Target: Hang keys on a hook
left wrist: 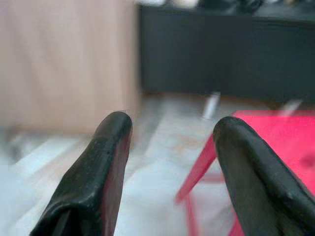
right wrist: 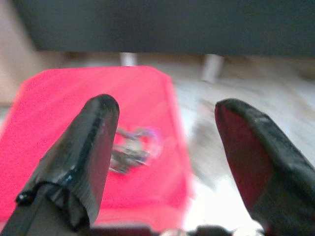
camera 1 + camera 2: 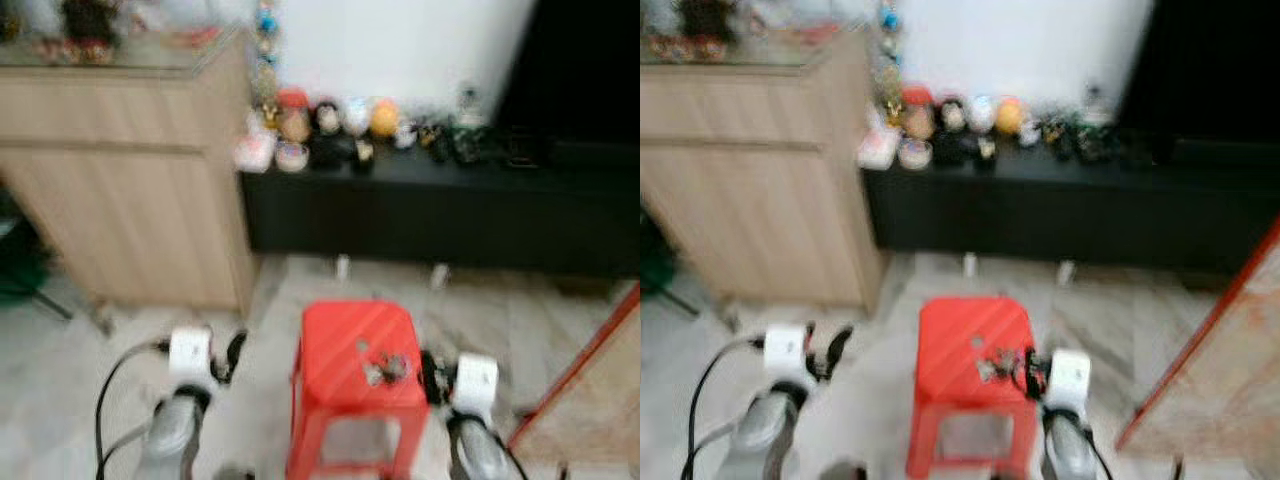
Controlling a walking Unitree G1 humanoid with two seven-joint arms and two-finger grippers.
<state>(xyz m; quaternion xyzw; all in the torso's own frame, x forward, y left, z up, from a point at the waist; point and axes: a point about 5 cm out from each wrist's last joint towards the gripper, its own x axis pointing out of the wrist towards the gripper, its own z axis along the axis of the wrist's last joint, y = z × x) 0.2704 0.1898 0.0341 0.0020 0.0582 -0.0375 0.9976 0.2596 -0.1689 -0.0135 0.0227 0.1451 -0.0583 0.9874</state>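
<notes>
Apparently at the pickup step: keys [image 3: 385, 369] lie on the red stool [image 3: 345, 345], our right tool [image 2: 162, 147] just beside them with fingers apart, left tool [image 1: 170, 162] likewise apart and idle; next we close on the keys.

Views blurred. Pale marbled tile floor [image 3: 260, 330] carries a small red plastic stool [image 3: 340, 350] w/ square flat top, set centre-front. A small bunch of metal keys [image 3: 385, 368] lies directly on stool top, toward its right-front part, near the edge. Behind stool, a long low black cabinet [image 3: 440, 215] stands on short pale legs along the white wall; its top holds a row of small round figurines & trinkets [image 3: 330, 125], too blurred to tell apart. Left of it, touching or just beside, a taller light-wood cabinet [image 3: 130, 190] stands on the floor, w/ indistinct items on top.
</notes>
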